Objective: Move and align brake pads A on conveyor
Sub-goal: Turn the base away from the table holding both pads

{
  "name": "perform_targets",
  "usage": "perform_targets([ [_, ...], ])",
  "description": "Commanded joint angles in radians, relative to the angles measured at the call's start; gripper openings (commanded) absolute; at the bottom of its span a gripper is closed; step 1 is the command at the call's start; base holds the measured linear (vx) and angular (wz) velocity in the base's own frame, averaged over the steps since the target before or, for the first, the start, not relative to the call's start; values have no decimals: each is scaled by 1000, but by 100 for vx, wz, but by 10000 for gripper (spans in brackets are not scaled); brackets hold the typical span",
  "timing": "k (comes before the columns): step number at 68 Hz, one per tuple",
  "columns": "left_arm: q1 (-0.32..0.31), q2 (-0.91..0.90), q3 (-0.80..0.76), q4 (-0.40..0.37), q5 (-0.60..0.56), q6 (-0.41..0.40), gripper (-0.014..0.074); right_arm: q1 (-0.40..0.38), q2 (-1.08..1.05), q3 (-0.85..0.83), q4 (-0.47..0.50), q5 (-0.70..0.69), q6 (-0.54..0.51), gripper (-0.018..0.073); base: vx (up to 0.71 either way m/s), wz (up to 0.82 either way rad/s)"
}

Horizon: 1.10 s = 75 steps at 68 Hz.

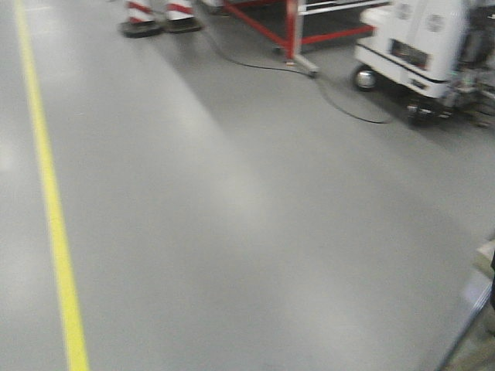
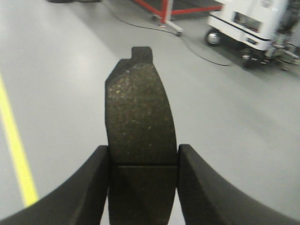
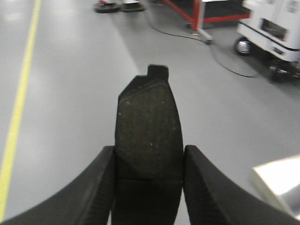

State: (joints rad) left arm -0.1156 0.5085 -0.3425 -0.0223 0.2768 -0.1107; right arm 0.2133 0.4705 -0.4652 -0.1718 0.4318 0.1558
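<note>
Both arms are loaded and held out over open floor (image 1: 232,232), so I read this as the carry step, not the placing one. My left pincer (image 2: 143,155) is clamped on the left pad (image 2: 138,108), its fingers (image 2: 96,180) pressing the two long edges right about where the groove crosses the face. The rest of the pad sticks out ahead of the tips, small tab at the far end. My right pincer (image 3: 148,154) is pinching the right pad (image 3: 147,117) the same way, speckled face to the camera and tab forward. Gripping by the edges near the middle makes sense to me: the pad sits balanced, and its flat face stays free to go down on a surface. The conveyor is not in any view (nor are the other two pads), so I cannot judge alignment at all. Behind the pads I see only a yellow line (image 1: 50,201), a red frame (image 1: 290,31) with a cable (image 1: 340,104) trailing from it, the bases of traffic cones, and a white cart (image 1: 418,42). A pale shiny corner (image 3: 276,180) at the lower right of the right wrist view may be the counter's edge, though I cannot be sure. No tray, bin or box shows anywhere, so there are no contents to report. Next I would need to swing both arms round until the conveyor comes into view.
</note>
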Motion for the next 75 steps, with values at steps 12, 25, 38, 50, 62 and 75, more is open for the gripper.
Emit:
perform_targets([
  [12,-3,2,-28,-7,-97,-10,-6,-4,3,-29,-15,-99,-5,-7,-11,89],
  [25,-3,2,-28,-7,-97,-10,-6,-4,3,-29,-15,-99,-5,-7,-6,85],
  [38,-3,2,-28,-7,-97,-10,-6,-4,3,-29,-15,-99,-5,-7,-2,66],
  [50,-3,2,-28,-7,-97,-10,-6,-4,3,-29,-15,-99,-5,-7,3,34],
  [62,-3,2,-28,-7,-97,-10,-6,-4,3,-29,-15,-99,-5,-7,10,11],
  [75,-3,2,-28,-7,-97,-10,-6,-4,3,-29,-15,-99,-5,-7,17,7],
])
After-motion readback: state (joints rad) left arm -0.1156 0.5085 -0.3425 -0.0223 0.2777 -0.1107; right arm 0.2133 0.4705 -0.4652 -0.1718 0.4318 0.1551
